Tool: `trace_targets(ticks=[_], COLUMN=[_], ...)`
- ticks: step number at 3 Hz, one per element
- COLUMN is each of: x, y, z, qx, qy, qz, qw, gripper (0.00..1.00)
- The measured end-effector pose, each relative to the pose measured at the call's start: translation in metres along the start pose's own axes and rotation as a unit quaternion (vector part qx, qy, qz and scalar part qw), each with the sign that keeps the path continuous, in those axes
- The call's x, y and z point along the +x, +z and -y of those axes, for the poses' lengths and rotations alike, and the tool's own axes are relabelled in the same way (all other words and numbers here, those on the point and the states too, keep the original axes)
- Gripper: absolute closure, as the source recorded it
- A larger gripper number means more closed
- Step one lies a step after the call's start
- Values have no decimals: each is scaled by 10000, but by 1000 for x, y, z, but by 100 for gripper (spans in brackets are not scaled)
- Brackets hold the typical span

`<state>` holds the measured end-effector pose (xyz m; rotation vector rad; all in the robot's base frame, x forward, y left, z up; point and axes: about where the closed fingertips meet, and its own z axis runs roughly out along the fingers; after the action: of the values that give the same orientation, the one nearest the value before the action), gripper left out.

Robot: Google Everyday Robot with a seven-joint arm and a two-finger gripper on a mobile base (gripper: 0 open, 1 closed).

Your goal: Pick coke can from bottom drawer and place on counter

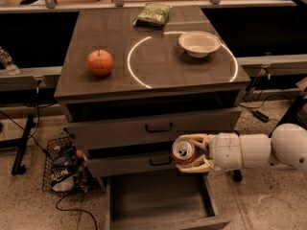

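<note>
— Low and right of centre in the frame, the pincer [185, 153] is clamped around the coke can [183, 150], one finger over it and one under, with the silver top facing the camera. The can hangs in front of the middle drawer [124, 166] and above the open bottom drawer [158, 201]. As far as I can see, it touches neither.

— Which step are you on?

— The pick looks done to me, so I judge this to be the carry up to the counter [163, 75].

— What does the next move call for?

— Height first. I have to raise the can past both upper drawer fronts and the counter's lip before I push it toward the top of the frame. Then I set it down upright and let go.

— Is there room up there?

— I think so. An apple [100, 63] sits at the counter's left and a pale bowl [199, 43] at its upper right, on the line of the white circle [129, 63]. A green bag [152, 14] lies at the far edge. The wood inside the circle looks flat and matte, which should suit a can's base.

— And the room?

— It's dim, with a speckled floor. A wire basket [62, 169] of packets stands at lower left, and cables trail past it.
</note>
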<state>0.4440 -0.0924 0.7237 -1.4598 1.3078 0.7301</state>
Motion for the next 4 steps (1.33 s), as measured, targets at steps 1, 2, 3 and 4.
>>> trace_targets(ticks=[1, 2, 3, 4], x=[-37, -123, -222, -246], y=[-10, -45, -83, -106], z=[3, 8, 20, 37], qx=[-16, 98, 207, 462], qy=[-235, -843, -1417, -1656], qz=[86, 202, 263, 258], qw=[9997, 9962, 9893, 9848], gripper=[100, 100, 100, 100])
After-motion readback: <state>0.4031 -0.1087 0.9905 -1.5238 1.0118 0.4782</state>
